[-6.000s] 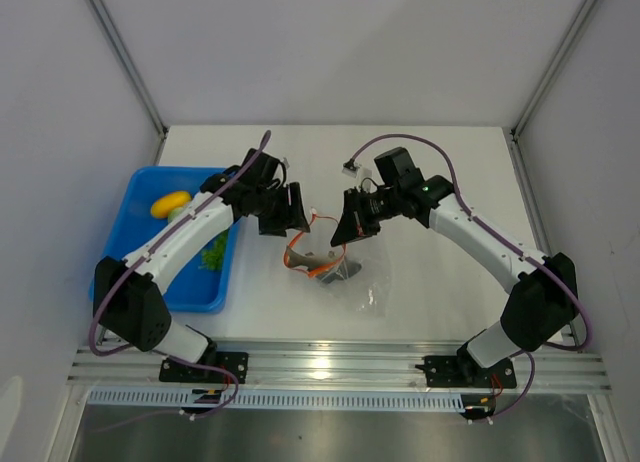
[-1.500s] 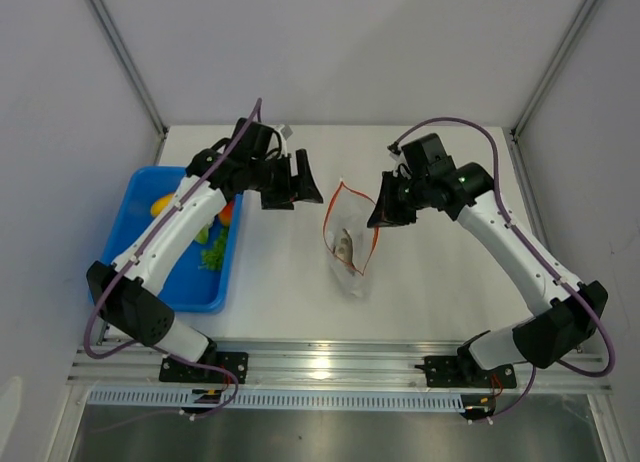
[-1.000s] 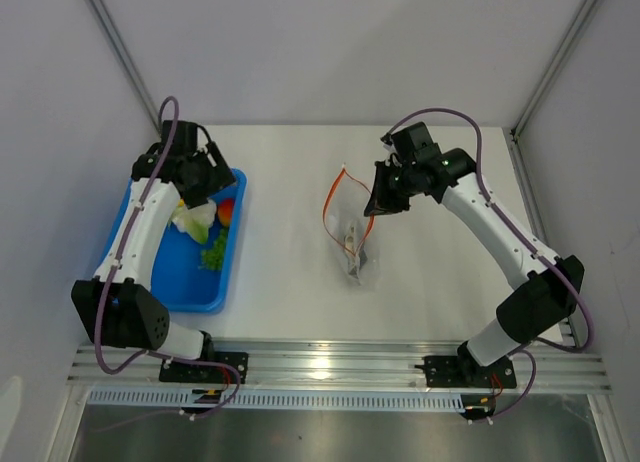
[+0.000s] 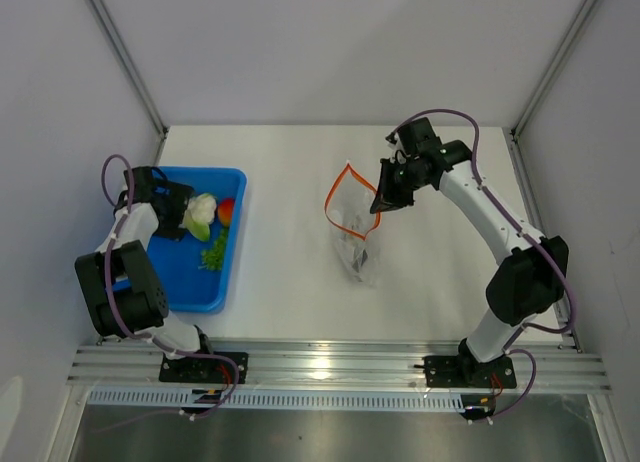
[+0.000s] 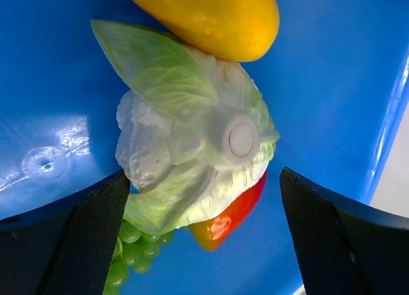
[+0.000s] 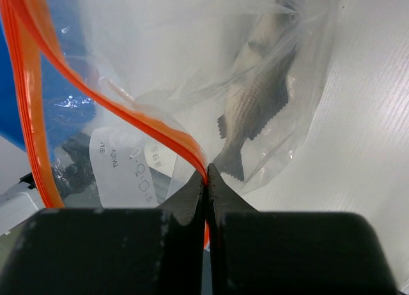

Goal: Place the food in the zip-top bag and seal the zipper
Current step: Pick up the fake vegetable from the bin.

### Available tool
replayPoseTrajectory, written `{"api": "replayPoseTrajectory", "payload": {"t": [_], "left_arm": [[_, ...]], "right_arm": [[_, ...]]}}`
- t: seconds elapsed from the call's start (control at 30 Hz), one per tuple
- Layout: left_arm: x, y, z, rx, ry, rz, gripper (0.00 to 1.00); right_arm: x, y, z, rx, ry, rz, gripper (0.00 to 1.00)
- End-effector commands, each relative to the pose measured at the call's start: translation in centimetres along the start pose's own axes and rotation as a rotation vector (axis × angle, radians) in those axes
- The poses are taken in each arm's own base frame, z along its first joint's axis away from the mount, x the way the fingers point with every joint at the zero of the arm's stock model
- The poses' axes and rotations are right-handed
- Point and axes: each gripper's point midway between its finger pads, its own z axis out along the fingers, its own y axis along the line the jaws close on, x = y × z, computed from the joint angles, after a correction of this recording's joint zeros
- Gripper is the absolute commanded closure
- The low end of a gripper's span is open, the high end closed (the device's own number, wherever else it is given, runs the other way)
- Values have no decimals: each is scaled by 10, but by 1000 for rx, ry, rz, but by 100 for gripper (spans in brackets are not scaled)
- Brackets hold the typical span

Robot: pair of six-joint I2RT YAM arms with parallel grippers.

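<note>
The food lies in the blue tray (image 4: 170,282): a white-and-green cauliflower piece (image 5: 192,148), also in the top view (image 4: 201,213), a yellow fruit (image 5: 217,17), a red-orange piece (image 5: 233,215) and green grapes (image 5: 124,260). My left gripper (image 4: 176,214) is open right above them, its fingers either side of the cauliflower (image 5: 204,244). My right gripper (image 4: 380,197) is shut on the orange-red zipper (image 6: 128,110) of the clear zip-top bag (image 4: 352,244) and holds its mouth up and open. A grey toy fish (image 6: 259,94) lies inside the bag.
The tray sits at the table's left. The bag hangs mid-table, its lower end on the white surface. Grey walls and metal posts close the back and sides. A metal rail runs along the near edge.
My left arm has swung from the bag back over the tray and lowered onto the food. My right gripper has moved the bag's mouth back and to the right, and it now stands open.
</note>
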Motion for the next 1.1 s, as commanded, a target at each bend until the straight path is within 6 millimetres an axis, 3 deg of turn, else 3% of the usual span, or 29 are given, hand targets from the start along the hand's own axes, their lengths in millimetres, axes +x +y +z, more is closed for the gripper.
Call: {"api": "replayPoseTrajectory", "payload": {"t": [0.0,0.33,0.63,0.73,0.83,0.93,0.97,1.07], "left_arm": [[-8,-10,8,46,-3,-79,1],[0,0,26,-25,55,-101,0],[-4,6,35,-53,37,-85,1],[-5,8,41,-52,28,-85,5],[-4,10,46,-36,17,-90,18],[-4,11,47,-30,15,-80,40],[-4,12,47,-32,17,-71,54],[-2,17,43,-49,19,-63,77]], "right_arm": [[-11,6,-7,-22,-21,-24,100],[-19,3,-1,-30,-16,-11,100],[-19,0,0,-30,-19,-4,100],[-16,-1,1,-33,-16,1,100],[-17,-1,1,-32,-14,7,100],[-17,-1,0,-31,-18,6,100],[-17,-2,0,-26,-19,11,100],[-14,-2,-1,-33,-20,12,100]]}}
